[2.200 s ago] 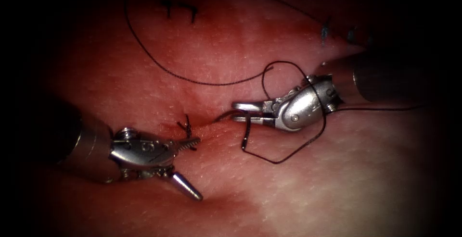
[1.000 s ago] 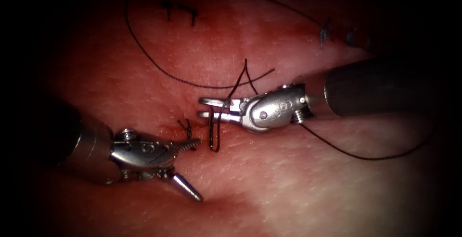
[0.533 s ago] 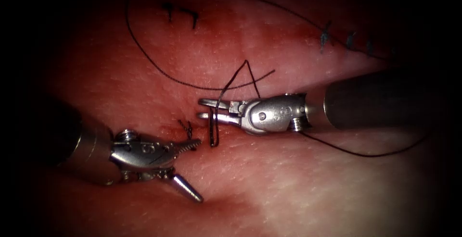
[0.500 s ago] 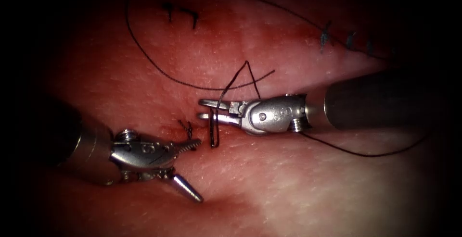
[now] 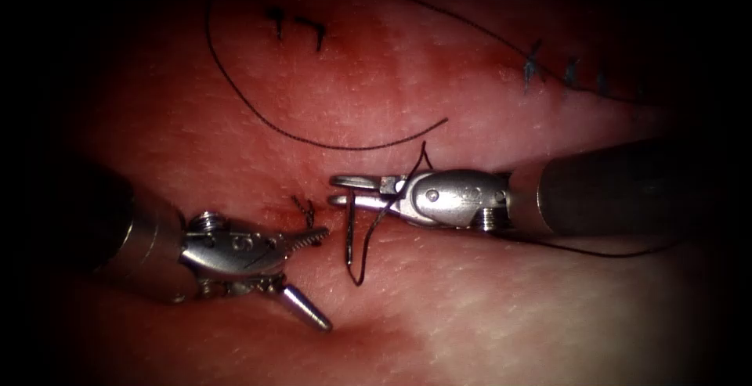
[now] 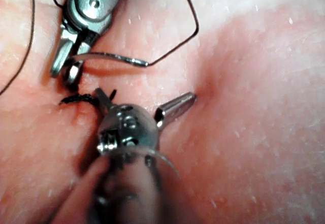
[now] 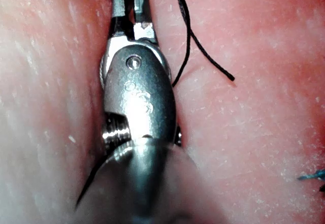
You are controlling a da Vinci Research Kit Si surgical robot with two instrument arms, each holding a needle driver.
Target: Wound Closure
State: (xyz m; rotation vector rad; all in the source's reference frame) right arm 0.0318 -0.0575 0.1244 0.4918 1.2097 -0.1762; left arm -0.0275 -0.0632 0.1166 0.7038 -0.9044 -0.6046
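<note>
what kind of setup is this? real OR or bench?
Likely a bench suturing rig: pork-belly tissue with a cut, right tool holding a curved needle with thread, left tool open and empty.

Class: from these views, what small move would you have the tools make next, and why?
Probably bring the left tool, open and empty, across to take the needle mid-curve. The right tool grips it near the end away from the thread, and it hangs clear of the tissue: a poor hold for driving.

The tissue [image 5: 486,315] carried everything: a long thread [image 5: 258,116] curved across it, a knotted stitch [image 5: 304,210] sat at the cut, and red fluid [image 5: 235,159] stained it.
</note>
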